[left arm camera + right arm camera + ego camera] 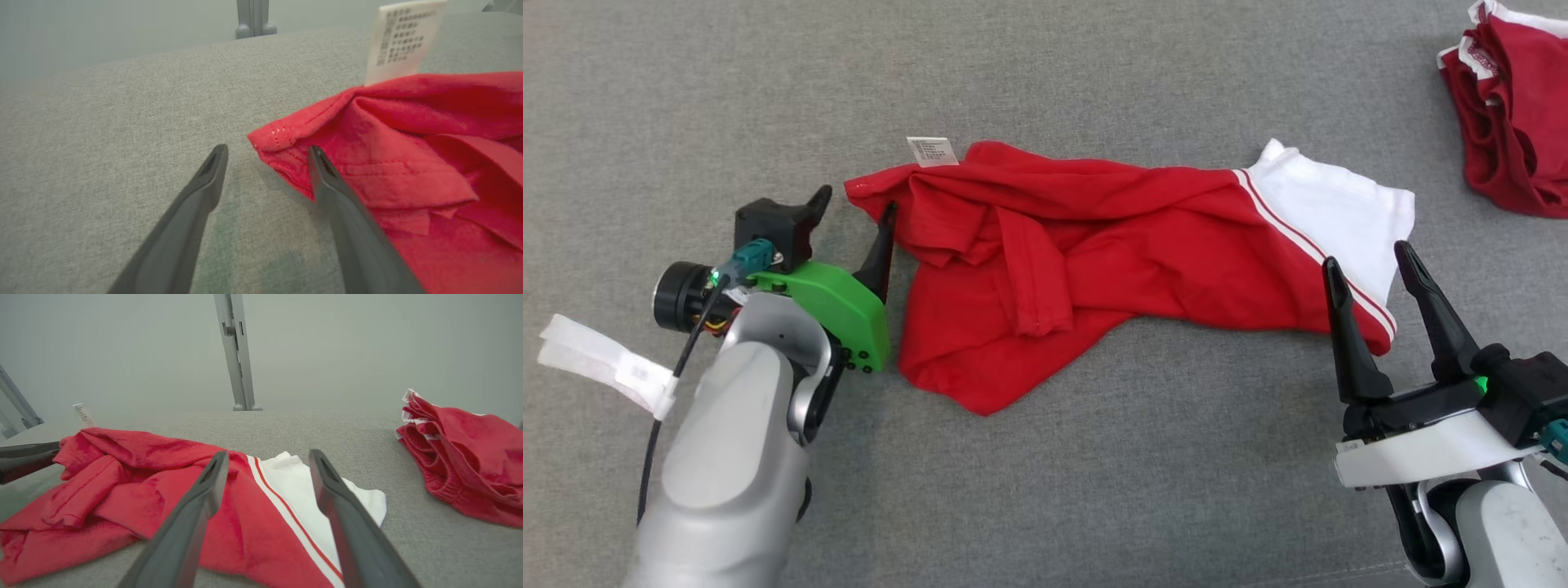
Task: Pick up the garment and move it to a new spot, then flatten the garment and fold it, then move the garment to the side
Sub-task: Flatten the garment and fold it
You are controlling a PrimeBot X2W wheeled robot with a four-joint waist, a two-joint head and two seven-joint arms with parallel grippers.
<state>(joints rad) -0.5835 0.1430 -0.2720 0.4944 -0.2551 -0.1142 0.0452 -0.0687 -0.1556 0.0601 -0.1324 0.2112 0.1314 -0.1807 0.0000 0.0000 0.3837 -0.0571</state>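
Atop the red garment (1094,245) at its left end, white tag (932,151), print illegible.

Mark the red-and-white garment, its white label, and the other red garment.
red-and-white garment (1094,269): head view, on its red middle folds.
white label (932,151): head view, centre of the label.
other red garment (1519,131): head view, red cloth of the pile at upper right.
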